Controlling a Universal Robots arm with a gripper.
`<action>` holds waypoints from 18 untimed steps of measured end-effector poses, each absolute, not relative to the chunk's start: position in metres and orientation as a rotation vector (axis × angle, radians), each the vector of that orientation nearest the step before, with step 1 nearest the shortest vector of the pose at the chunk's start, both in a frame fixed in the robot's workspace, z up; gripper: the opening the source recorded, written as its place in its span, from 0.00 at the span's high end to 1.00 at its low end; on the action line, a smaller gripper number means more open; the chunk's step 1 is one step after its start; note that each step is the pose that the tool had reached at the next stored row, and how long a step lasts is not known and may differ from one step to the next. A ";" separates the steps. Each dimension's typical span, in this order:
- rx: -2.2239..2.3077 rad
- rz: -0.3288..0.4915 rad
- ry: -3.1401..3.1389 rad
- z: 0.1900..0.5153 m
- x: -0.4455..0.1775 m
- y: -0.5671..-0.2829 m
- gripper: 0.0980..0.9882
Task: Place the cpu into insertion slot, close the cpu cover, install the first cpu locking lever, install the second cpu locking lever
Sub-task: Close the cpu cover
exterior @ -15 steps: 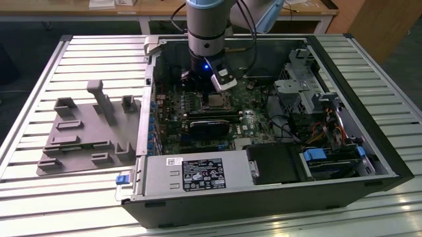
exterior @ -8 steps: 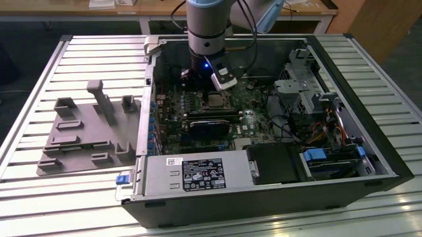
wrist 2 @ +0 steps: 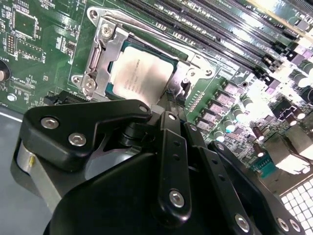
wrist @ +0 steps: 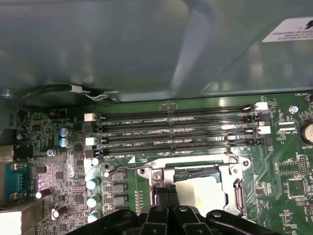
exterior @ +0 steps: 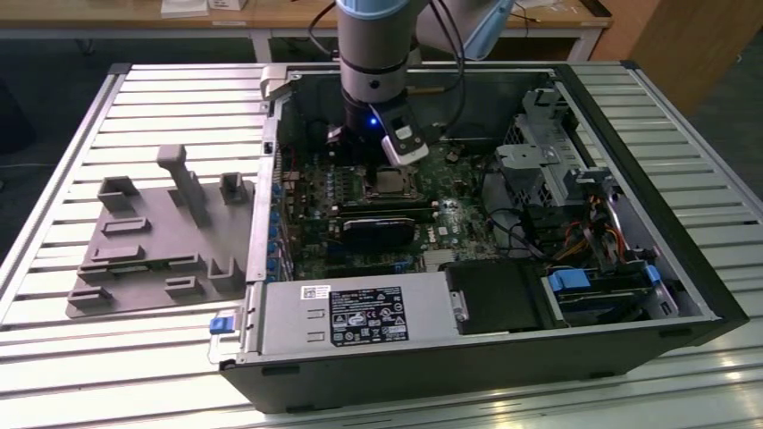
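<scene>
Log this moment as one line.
cpu: seated, top showing | cpu cover: down around cpu | gripper: low at cover's edge

Nothing can be read: tiny print marks the power supply label (exterior: 367,319), the cpu (wrist 2: 139,73) and a white sticker (wrist: 288,30)

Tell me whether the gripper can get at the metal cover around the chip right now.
Probably yes. The gripper sits right at the edge of the cover, which lies around the chip, and nothing stands between them in either wrist view.
</scene>
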State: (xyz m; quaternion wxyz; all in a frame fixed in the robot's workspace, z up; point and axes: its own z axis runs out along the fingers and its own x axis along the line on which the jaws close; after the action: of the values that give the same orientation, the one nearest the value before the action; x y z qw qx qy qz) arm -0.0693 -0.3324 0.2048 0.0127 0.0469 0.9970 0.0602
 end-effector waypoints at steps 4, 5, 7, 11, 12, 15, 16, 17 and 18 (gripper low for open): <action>0.146 0.199 3.107 0.203 -0.069 -0.333 1.00; 0.146 0.203 3.107 0.203 -0.069 -0.333 1.00; 0.147 0.211 3.107 0.202 -0.069 -0.334 1.00; 0.147 0.225 3.106 0.201 -0.068 -0.334 1.00; 0.147 0.228 3.106 0.201 -0.068 -0.334 1.00; 0.147 0.240 3.106 0.200 -0.068 -0.335 1.00; 0.147 0.244 3.106 0.200 -0.067 -0.335 1.00; 0.147 0.246 3.106 0.200 -0.067 -0.335 1.00; 0.147 0.248 3.105 0.200 -0.067 -0.335 1.00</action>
State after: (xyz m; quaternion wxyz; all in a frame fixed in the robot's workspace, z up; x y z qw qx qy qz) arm -0.0666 -0.3347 0.1997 0.0114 0.0472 0.9957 0.0794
